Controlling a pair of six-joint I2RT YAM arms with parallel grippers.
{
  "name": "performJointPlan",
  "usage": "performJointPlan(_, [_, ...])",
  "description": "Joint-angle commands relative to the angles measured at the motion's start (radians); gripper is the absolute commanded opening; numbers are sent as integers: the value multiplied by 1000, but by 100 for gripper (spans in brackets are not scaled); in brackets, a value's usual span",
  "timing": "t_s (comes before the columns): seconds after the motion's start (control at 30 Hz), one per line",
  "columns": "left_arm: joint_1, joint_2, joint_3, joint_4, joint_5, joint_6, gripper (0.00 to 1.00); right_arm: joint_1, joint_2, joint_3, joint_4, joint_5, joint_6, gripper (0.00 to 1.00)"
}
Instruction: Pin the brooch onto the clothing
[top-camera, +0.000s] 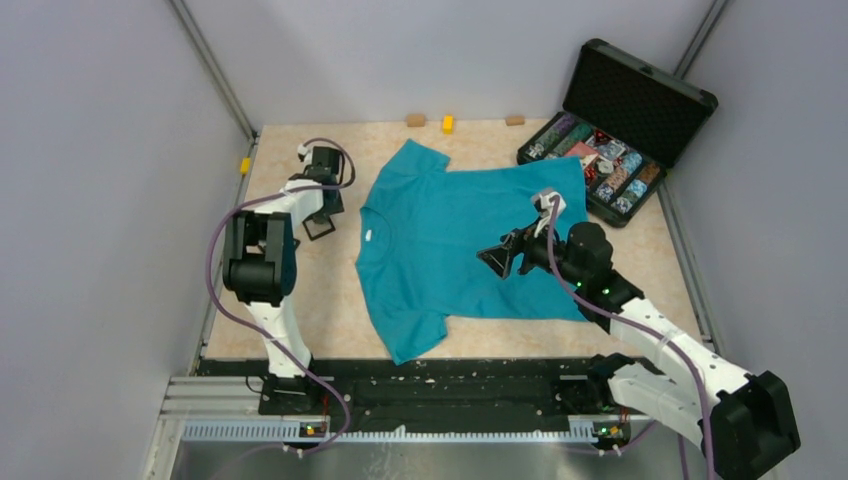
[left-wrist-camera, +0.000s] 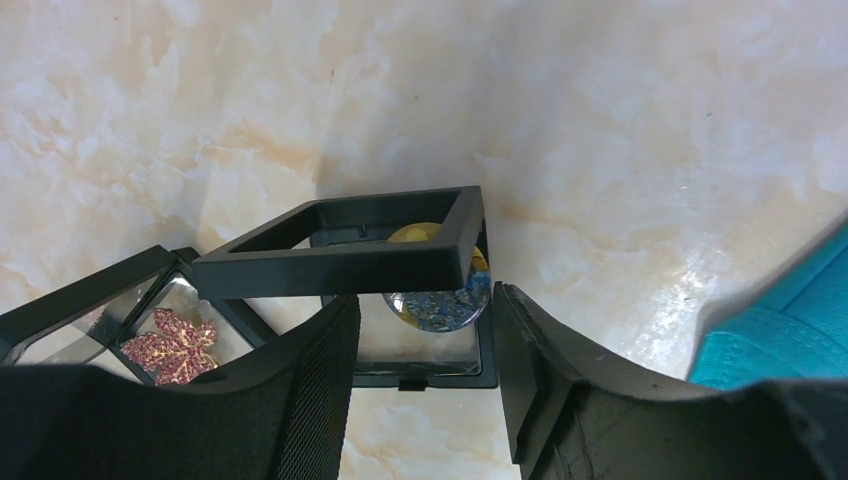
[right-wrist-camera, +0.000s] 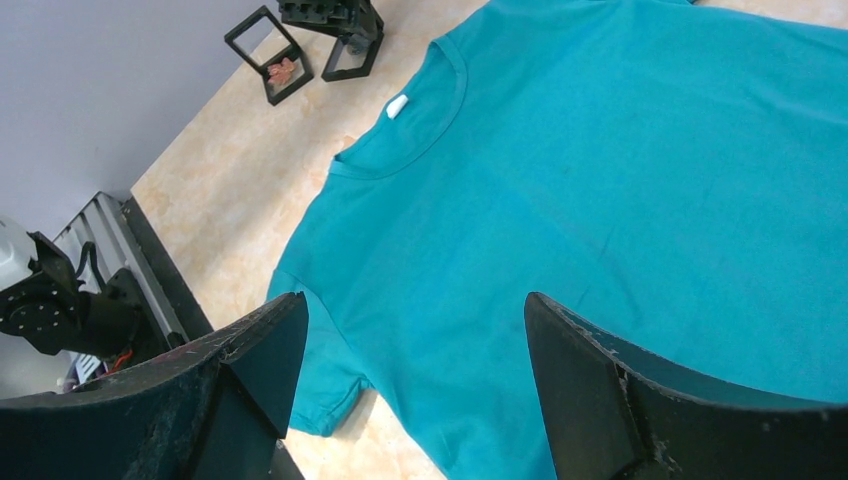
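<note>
While the left gripper (left-wrist-camera: 424, 330) hangs low over the table (top-camera: 320, 310) at far left, two small black display frames sit under it. The left frame (left-wrist-camera: 70, 310) is square and tilted, with a black plastic rim and clear film. The brooch (left-wrist-camera: 170, 345) lies inside it, pink-red and glittery with a leaf-like flower outline. That puts the brooch just left of the left gripper's left finger, not between the jaws, and well apart from the T-shirt (top-camera: 450, 250).

The open frame (left-wrist-camera: 345, 260) has its lid raised and slanted and its base flat on the table. A round blue-and-yellow trinket (left-wrist-camera: 440, 300) sits in it. The left jaws stand part-way apart and straddle this base. I cannot tell whether the pads press its sides or only flank it.

The table is beige, marbled and glossy. The T-shirt is plain teal, soft fabric spread flat in the middle, collar pointing left, with a white label (right-wrist-camera: 397, 106) inside the collar.

The right gripper (right-wrist-camera: 415, 305) hovers over the shirt's right half. Its black, rough-textured fingers are spread wide with nothing between them.

Small blocks line the far edge, a yellow block (top-camera: 448, 123) between two tan ones. A black case (top-camera: 640, 100) stands open at the far right corner near the shirt's hem, with a foam-lined lid and rows of multicoloured trinkets (top-camera: 600, 165).
</note>
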Motion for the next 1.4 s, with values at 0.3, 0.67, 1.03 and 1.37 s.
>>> performJointPlan(0.3, [16,47,69,-39,4,28,60,-9,25,-5,61,-38,2,81])
performJointPlan(0.67, [33,75,83,-59,18,43,59,-9,32,-6,64,-41,0,81])
performJointPlan(1.03, [44,82,77,-44,55,70,51,-9,48,-7,75,-52,3,81])
performJointPlan(1.37, [42,21,31,-34,58,77,38,-9,55,-7,75,-53,2,81])
